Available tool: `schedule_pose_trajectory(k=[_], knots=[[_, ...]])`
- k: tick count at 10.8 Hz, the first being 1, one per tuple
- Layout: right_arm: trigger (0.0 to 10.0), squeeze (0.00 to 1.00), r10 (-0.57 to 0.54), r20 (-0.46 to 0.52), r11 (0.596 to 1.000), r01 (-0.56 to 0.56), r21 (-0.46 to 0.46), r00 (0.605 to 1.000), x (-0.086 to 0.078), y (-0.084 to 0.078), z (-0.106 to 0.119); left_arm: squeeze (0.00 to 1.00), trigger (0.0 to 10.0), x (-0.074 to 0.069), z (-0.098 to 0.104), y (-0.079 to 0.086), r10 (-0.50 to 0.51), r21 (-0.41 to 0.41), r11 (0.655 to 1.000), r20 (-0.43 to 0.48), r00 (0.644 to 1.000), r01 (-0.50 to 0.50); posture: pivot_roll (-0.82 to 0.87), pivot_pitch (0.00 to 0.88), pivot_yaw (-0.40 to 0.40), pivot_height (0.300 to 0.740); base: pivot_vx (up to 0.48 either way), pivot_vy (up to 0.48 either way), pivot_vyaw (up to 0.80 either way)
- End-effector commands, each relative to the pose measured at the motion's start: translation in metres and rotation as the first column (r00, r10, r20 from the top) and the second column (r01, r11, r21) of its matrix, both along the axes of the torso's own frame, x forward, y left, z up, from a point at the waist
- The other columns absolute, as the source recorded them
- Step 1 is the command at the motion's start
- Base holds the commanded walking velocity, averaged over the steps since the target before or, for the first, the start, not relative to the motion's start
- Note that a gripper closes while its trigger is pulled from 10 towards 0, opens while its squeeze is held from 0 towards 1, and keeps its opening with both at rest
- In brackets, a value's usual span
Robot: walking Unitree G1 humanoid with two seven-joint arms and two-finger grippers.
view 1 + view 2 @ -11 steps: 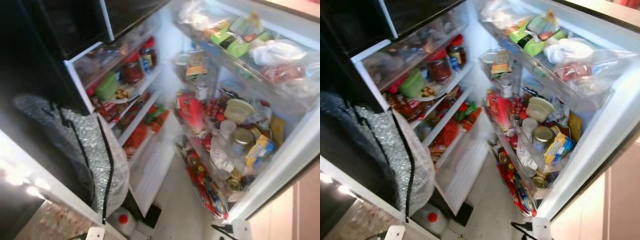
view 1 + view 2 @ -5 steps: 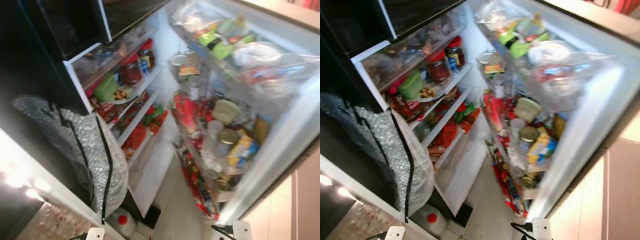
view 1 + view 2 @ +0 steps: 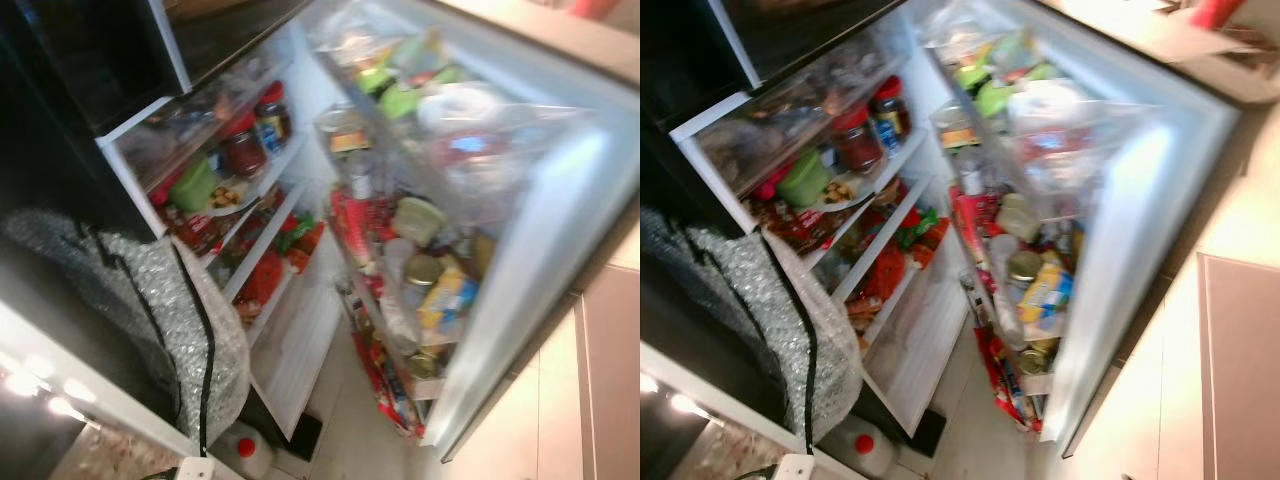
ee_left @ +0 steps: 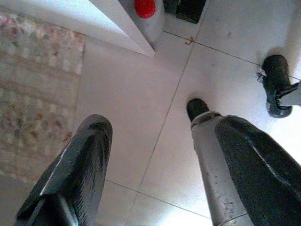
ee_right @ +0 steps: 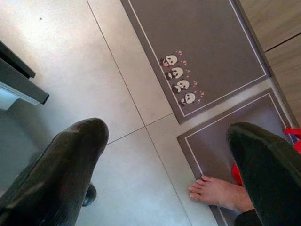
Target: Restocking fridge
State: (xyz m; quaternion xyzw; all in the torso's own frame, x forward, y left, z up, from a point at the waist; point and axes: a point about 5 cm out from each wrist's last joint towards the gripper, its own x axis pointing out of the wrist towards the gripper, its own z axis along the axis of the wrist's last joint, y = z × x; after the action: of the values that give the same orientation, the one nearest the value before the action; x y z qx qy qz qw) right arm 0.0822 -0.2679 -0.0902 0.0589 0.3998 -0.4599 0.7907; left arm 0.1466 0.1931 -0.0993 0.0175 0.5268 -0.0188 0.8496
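Observation:
The fridge (image 3: 285, 330) stands open ahead of me, its shelves crowded with red-lidded jars (image 3: 243, 150), a green bowl (image 3: 195, 185) and red packets. On the right, the fridge door (image 3: 520, 290) has racks packed with tins, bottles and bags. My left gripper (image 4: 164, 125) hangs low over the floor tiles, open and holding nothing. My right gripper (image 5: 168, 129) also hangs open and empty above the floor.
A silver insulated bag (image 3: 150, 310) hangs at the left by a white counter edge. A white jug with a red cap (image 4: 146, 13) stands on the floor by the fridge. A person's bare foot (image 5: 216, 193) rests on a grey mat, beside a panda mat (image 5: 197, 52).
The fridge door has swung in toward the shelves, narrowing the opening. The whole view has also shifted a little. Both arms still hang low.

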Motion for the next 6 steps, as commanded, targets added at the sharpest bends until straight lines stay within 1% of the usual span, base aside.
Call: schedule_pose_trajectory(k=[1,2,3,4,5,6], knots=[[10.0,0.00,-0.029,0.030,0.999,0.030,-0.042,0.999,0.001,-0.004,0.004,0.00,10.0,-0.005,0.000,0.011,0.007,0.032,0.999,-0.018,1.000,-0.007,-0.24,0.000,0.157,0.740,0.000,0.000,0.00],[10.0,0.00,-0.030,0.063,0.985,0.040,-0.168,0.998,0.002,-0.014,0.014,0.00,10.0,-0.005,0.000,0.011,0.007,0.033,0.999,-0.017,1.000,-0.007,-0.24,0.000,0.158,0.740,0.000,0.000,0.00],[10.0,0.00,-0.031,0.082,0.957,0.053,-0.286,0.996,0.002,-0.028,0.025,0.00,10.0,-0.005,0.000,0.011,0.007,0.035,0.999,-0.016,1.000,-0.006,-0.25,0.000,0.158,0.740,0.000,0.000,0.00],[10.0,0.00,0.011,0.125,0.939,0.033,-0.342,0.992,0.008,-0.035,0.034,0.00,10.0,-0.004,0.000,0.011,0.006,0.037,0.999,-0.015,1.000,-0.005,-0.25,0.000,0.157,0.740,0.000,0.000,0.00],[10.0,0.00,0.094,0.170,0.922,-0.021,-0.387,0.981,0.019,-0.038,0.043,0.00,10.0,-0.004,0.000,0.011,0.006,0.036,0.999,-0.015,1.000,-0.005,-0.25,0.000,0.155,0.740,0.000,0.000,0.00],[10.0,0.00,0.166,0.227,0.918,-0.066,-0.391,0.960,0.029,-0.035,0.049,0.00,10.0,-0.004,0.000,0.011,0.005,0.037,0.999,-0.015,1.000,-0.005,-0.25,0.000,0.155,0.740,0.000,0.000,0.00]])
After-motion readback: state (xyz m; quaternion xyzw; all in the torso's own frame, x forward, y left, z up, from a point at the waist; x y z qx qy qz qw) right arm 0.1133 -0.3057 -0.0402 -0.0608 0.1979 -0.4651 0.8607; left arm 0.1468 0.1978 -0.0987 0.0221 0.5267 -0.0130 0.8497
